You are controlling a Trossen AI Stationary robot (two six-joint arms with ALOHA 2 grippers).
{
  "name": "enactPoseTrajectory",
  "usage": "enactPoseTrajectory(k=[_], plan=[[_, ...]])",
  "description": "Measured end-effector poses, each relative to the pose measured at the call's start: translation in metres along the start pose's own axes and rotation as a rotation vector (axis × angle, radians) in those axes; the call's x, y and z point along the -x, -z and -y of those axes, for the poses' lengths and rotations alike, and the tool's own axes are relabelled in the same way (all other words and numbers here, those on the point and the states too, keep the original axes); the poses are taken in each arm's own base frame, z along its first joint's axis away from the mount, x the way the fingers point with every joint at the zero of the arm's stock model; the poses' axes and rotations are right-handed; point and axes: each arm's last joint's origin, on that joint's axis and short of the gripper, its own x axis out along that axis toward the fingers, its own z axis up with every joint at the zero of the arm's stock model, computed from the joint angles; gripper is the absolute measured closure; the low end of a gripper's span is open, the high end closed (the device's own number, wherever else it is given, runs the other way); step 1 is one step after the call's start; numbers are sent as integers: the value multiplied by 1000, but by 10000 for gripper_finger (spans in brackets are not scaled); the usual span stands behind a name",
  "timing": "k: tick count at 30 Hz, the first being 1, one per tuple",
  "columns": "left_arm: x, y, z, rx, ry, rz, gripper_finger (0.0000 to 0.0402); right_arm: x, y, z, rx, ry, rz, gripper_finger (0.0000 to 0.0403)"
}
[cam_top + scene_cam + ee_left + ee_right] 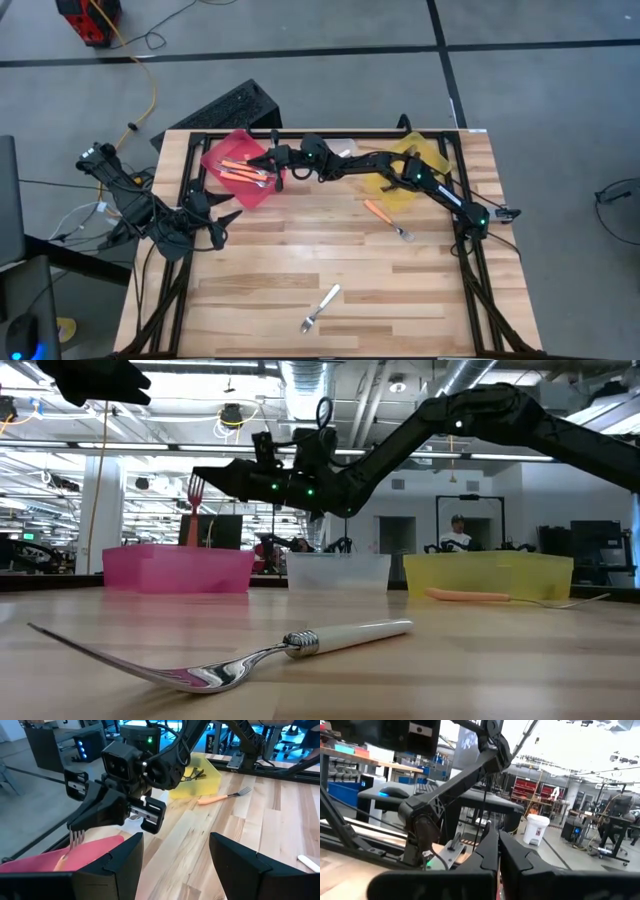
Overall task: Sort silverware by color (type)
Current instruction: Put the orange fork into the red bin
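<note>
My right gripper (200, 473) reaches across to the red bin (215, 157) and is shut on an orange-handled fork (190, 510) that stands over the bin. Several more orange-handled forks (240, 170) lie in that bin. Another orange-handled fork (385, 218) lies flat on the table in front of the yellow bin (428, 152). A white-handled fork (320, 308) lies flat near the table's front edge. My left gripper (175, 870) waits open at the table's left side, holding nothing. My right gripper pinches the orange-handled fork by its silver head, at the tines (76, 838), between the free ends of its two fingers (82, 820). The fingers come about level from the table's right. The fork hangs upright, tines up, its orange handle (188, 532) reaching down toward the red bin.
A clear bin (338, 572) stands between the red and yellow bins along the far edge. Dark forks (195, 772) lie in the yellow bin. The right arm (400, 170) stretches above the clear and yellow bins. Bare wood lies across the table's middle and near part.
</note>
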Motion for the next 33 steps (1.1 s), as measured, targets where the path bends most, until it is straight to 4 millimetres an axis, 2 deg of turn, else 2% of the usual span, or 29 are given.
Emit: enactPoseTrajectory(k=[12,24,33], plan=[[0,0,-1,-7,-6,1,189,-1,2,-2,-14,-4,-18,367],[0,0,-1,-8,-6,1,189,-1,5,-2,-91,47,-53,303],[0,0,-1,-2,-7,1,189,1,5,3,-178,60,-53,224]])
